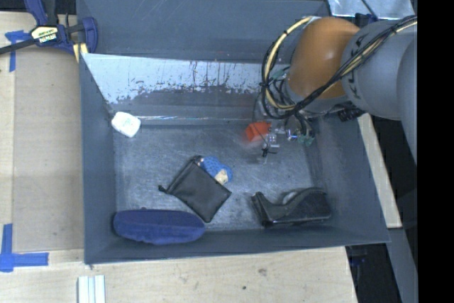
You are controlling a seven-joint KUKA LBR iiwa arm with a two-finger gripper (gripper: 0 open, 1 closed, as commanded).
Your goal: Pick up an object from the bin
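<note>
My gripper (270, 147) hangs under the orange wrist cover in the right half of the bin, toward the back wall. A small red-orange thing (256, 131) lies right beside it on its left, touching or nearly touching it; I cannot tell which. A black, flat, elongated thing (292, 208) lies in front of the gripper near the bin's front right corner. Left of that lies a black square pouch (196, 189) with a small blue and yellow thing (217, 171) at its upper corner.
A dark blue oval cushion-like thing (157, 226) lies along the front wall at the left. A small white block (126, 124) sits at the back left. The arm with its cables comes in over the bin's right rim.
</note>
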